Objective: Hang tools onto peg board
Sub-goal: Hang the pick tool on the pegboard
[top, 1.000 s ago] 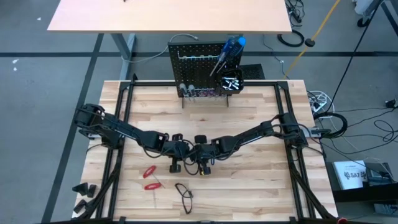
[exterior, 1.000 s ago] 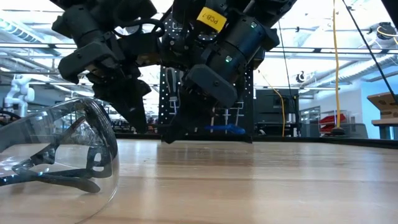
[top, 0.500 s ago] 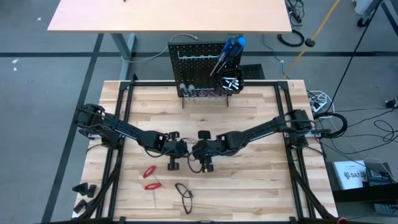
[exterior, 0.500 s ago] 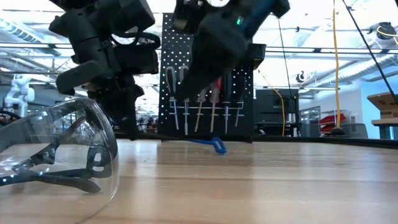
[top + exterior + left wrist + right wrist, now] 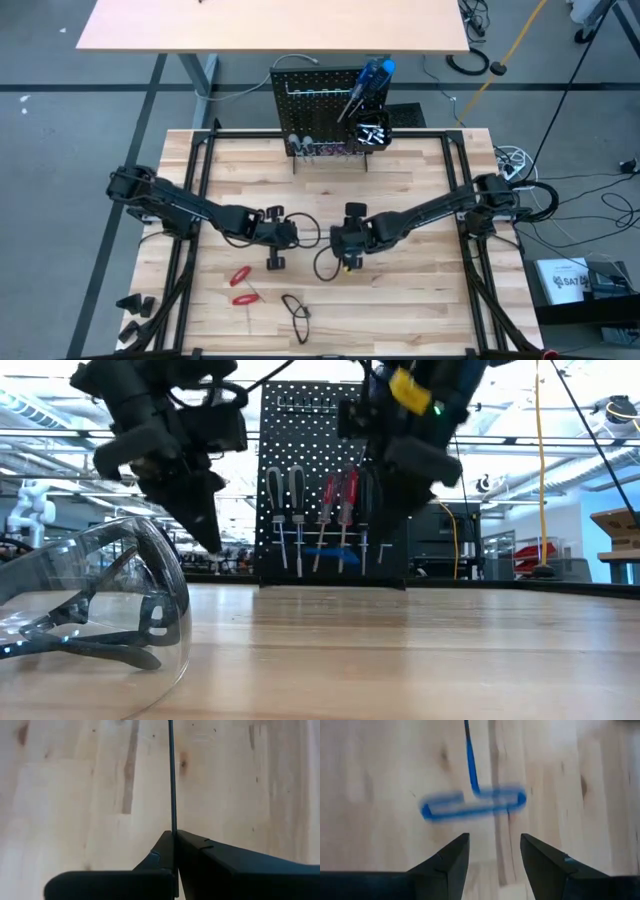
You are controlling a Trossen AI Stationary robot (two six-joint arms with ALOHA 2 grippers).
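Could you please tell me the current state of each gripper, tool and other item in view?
left gripper, shut on the thin rod.
right gripper, open, holding nothing.
blue T-handle, ahead of the right gripper, untouched by it.
peg board, upright, screwdrivers hanging on it.
red-handled tools, lying on the table, not yet hung.
safety glasses, lying on the table.

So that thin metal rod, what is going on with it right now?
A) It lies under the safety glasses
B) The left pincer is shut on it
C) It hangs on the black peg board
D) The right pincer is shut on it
B: in the left wrist view the left pincer is closed with the thin metal rod sticking out from between its fingers, while the right pincer stands open and empty.
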